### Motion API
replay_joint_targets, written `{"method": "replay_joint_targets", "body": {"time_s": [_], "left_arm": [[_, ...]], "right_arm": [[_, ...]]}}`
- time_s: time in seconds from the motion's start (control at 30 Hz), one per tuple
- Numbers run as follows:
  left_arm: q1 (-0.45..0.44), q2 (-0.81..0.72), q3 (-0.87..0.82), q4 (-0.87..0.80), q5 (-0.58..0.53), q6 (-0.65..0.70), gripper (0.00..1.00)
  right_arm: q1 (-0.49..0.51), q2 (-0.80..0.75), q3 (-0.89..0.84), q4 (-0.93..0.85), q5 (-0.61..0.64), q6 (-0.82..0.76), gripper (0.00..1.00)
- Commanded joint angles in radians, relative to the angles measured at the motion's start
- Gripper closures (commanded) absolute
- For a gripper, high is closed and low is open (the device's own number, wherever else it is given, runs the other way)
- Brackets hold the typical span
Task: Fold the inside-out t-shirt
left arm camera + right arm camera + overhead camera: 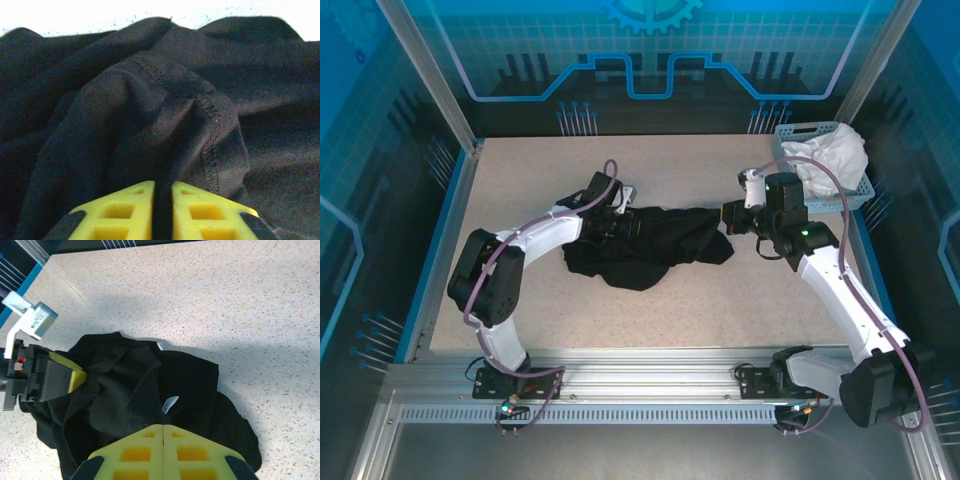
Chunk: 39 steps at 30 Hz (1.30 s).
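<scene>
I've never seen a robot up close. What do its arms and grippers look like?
The left arm and right arm are white tubes with chunky black joints, a lilac cable looping along each. The left gripper and right gripper have bright yellow fingers with square hollows.

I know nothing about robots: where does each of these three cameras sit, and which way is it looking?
Top external: above and behind the arms, looking down at the table; both arms show, meeting at the t-shirt.
Left wrist: on the left arm, looking along the left gripper into the t-shirt.
Right wrist: on the right arm, looking past the right gripper at the t-shirt.
Shared: top and right wrist both show the left gripper on the t-shirt.
</scene>
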Motion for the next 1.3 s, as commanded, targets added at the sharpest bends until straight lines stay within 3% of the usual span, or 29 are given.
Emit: {"method": "replay_joint_targets", "body": {"time_s": [0.0, 0.37, 0.63, 0.8, 1.07, 1.27], "left_arm": [[0.008, -0.118, -0.045, 0.052, -0.011, 0.031, 0.87], [0.110, -0.471, -0.309, 0.253, 0.032, -0.049, 1.00], [0.145, -0.801, -0.484, 0.378, -0.155, -0.158, 1.00], [0.152, -0.883, -0.305, 0.395, -0.254, -0.177, 1.00], [0.152, -0.899, 0.156, 0.277, -0.242, -0.108, 1.00], [0.152, -0.945, 0.235, 0.123, -0.274, -0.068, 1.00]], "right_arm": [[-0.012, -0.021, 0.039, -0.042, 0.038, -0.035, 1.00], [-0.024, -0.059, 0.075, -0.086, 0.089, -0.065, 1.00], [-0.031, -0.074, 0.136, -0.072, 0.089, -0.047, 1.00], [-0.027, -0.071, 0.317, -0.038, 0.031, 0.002, 1.00], [-0.019, -0.146, 0.716, -0.138, 0.087, -0.037, 1.00], [-0.020, -0.222, 0.817, -0.235, 0.090, -0.065, 1.00]]}}
